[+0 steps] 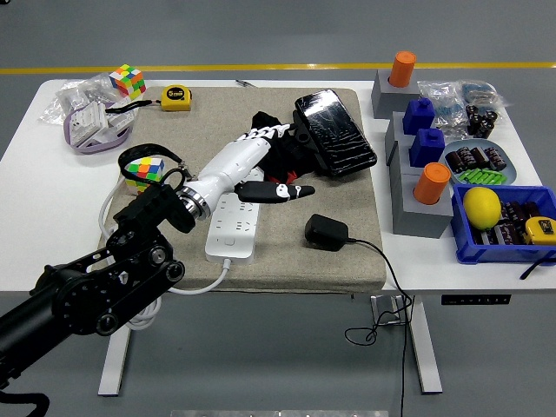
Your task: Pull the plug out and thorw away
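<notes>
While the left hand (261, 165) hovers with its white and black fingers spread, gripping nothing, the boxy black plug (325, 231) lies free on the coarse beige mat (347, 261), its thin cord trailing off the white tabletop (26, 234). Just beside it sits the long white power strip (233, 228).

The plug (326, 232) lies on the mat (347, 252), right of the power strip (233, 230).

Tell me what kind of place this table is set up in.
Probably a robotics lab or test area in an industrial hall. The floor is bare grey concrete with a yellow line painted across it, and the white table holds a mixed practice set: Rubik's cubes, tape measures, a blue bin of parts.
</notes>
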`<action>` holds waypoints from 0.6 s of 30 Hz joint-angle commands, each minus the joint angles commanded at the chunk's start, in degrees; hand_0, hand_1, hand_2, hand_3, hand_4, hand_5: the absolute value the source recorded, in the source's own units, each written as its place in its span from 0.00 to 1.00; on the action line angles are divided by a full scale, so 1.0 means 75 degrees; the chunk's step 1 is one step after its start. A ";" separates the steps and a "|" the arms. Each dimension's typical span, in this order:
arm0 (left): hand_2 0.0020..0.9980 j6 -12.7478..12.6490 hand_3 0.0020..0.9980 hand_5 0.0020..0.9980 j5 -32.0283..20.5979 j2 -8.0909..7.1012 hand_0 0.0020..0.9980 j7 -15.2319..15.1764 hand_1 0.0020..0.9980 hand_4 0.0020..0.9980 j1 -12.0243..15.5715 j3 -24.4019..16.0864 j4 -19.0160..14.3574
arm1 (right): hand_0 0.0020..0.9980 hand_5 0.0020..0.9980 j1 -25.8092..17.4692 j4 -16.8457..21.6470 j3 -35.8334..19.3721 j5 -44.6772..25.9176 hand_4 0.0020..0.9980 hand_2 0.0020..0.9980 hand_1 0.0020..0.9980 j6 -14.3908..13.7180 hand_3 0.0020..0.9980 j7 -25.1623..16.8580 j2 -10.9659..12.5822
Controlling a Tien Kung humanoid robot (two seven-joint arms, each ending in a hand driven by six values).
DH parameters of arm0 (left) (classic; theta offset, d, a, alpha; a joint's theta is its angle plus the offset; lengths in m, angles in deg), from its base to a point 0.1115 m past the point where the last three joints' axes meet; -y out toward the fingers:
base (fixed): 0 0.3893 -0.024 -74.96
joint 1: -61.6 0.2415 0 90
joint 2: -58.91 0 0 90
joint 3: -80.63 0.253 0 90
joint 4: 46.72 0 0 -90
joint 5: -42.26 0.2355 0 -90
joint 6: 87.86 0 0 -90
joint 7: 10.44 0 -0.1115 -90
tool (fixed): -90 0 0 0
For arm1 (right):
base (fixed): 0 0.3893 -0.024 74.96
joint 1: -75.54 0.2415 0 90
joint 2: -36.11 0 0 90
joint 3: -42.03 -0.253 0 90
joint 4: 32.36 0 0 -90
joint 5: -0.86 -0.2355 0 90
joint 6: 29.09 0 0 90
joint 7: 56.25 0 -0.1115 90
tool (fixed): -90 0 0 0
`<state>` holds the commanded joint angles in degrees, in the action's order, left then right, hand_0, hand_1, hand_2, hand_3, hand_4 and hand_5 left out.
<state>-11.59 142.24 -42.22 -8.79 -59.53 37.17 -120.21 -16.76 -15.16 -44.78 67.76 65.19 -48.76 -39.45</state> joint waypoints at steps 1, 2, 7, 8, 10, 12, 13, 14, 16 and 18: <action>0.56 -0.0054 1.00 0.33 -0.0016 -0.0042 0.76 -0.0047 0.72 0.98 0.0089 -0.0021 -0.0088 | 0.57 0.51 -0.0004 0.0004 -0.0005 -0.0004 0.97 0.67 0.65 -0.0001 0.57 -0.0002 -0.0001; 0.56 -0.0112 1.00 0.33 0.0048 -0.0132 0.76 -0.0068 0.72 0.98 0.0284 -0.0076 -0.0274 | 0.57 0.51 -0.0007 0.0004 -0.0009 0.0006 0.97 0.67 0.65 0.0007 0.57 0.0002 0.0002; 0.19 0.0491 0.87 0.00 0.0251 -0.0509 0.19 0.0585 0.20 0.62 0.1049 -0.0205 -0.1008 | 0.57 0.51 -0.0003 0.0018 -0.0036 0.0020 0.97 0.67 0.65 0.0004 0.57 0.0005 0.0017; 0.19 0.0599 0.87 0.00 0.0269 -0.0547 0.19 0.0690 0.20 0.62 0.1109 -0.0205 -0.1072 | 0.57 0.51 -0.0001 0.0019 -0.0046 0.0020 0.97 0.67 0.65 0.0001 0.57 0.0005 0.0017; 0.13 0.0956 0.85 0.00 0.0364 -0.0726 0.09 0.1034 0.06 0.49 0.1325 -0.0179 -0.1317 | 0.57 0.51 0.0006 0.0024 -0.0053 0.0019 0.97 0.67 0.65 0.0003 0.57 0.0006 0.0018; 0.13 0.1246 0.85 0.00 0.0448 -0.0851 0.09 0.1317 0.06 0.49 0.1467 -0.0192 -0.1478 | 0.57 0.51 0.0011 0.0027 -0.0061 0.0021 0.97 0.67 0.65 0.0003 0.57 0.0007 0.0020; 0.13 0.1432 0.85 0.00 0.0476 -0.0936 0.09 0.1479 0.06 0.49 0.1571 -0.0244 -0.1565 | 0.57 0.51 0.0010 0.0031 -0.0070 0.0019 0.97 0.67 0.65 0.0000 0.57 0.0006 0.0021; 0.13 0.1542 0.85 0.00 0.0498 -0.0982 0.09 0.1559 0.06 0.49 0.1636 -0.0291 -0.1596 | 0.57 0.51 0.0008 0.0030 -0.0074 0.0019 0.97 0.67 0.65 0.0000 0.57 0.0006 0.0021; 0.13 0.1709 0.83 0.00 0.0512 -0.1065 0.06 0.1676 0.05 0.48 0.1749 -0.0383 -0.1635 | 0.57 0.51 0.0001 0.0022 -0.0078 0.0030 0.97 0.67 0.65 0.0008 0.57 0.0011 0.0018; 0.13 0.1898 0.83 0.00 0.0511 -0.1167 0.06 0.1830 0.05 0.48 0.1848 -0.0434 -0.1722 | 0.57 0.51 -0.0013 0.0023 -0.0081 0.0026 0.97 0.67 0.65 0.0012 0.57 0.0009 0.0011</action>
<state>2.64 146.08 -50.97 4.93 -45.67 33.91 -133.13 -16.86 -15.00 -45.39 67.96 65.28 -48.69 -39.37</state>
